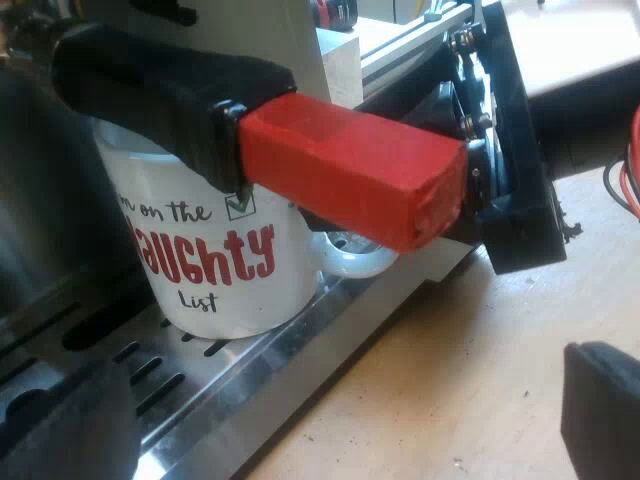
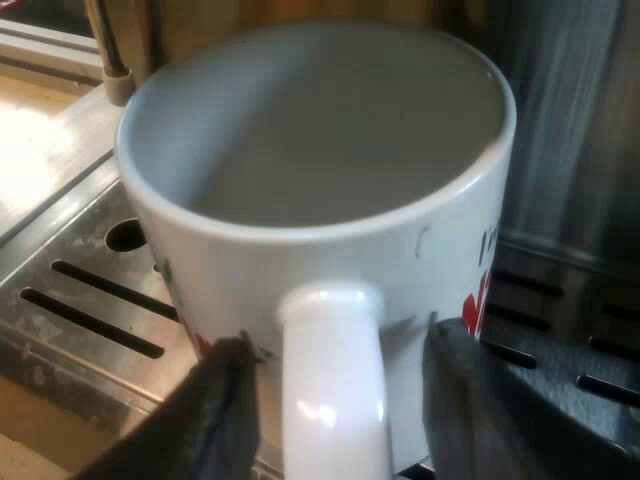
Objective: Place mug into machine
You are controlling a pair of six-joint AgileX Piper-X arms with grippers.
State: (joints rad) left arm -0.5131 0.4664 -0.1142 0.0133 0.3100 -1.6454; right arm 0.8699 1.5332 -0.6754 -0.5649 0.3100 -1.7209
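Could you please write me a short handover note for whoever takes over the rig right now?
Mug: upright, empty, on the drip tray, under the holder's red-ended handle.
Left gripper: open, empty, near the drip tray's edge.
Right gripper: open, fingers either side of the mug's handle, with a gap at each.
Done: the mug stands in the machine.
Left: probably only to draw the right gripper back off the mug's handle.

place: workshop or lab bench, not a home kitchen | evidence: espresso machine's slotted steel drip tray [image 2: 70,240] on scuffed bare wooden tabletop [image 1: 450,380] | metal frame rail [image 1: 400,45] beside machine
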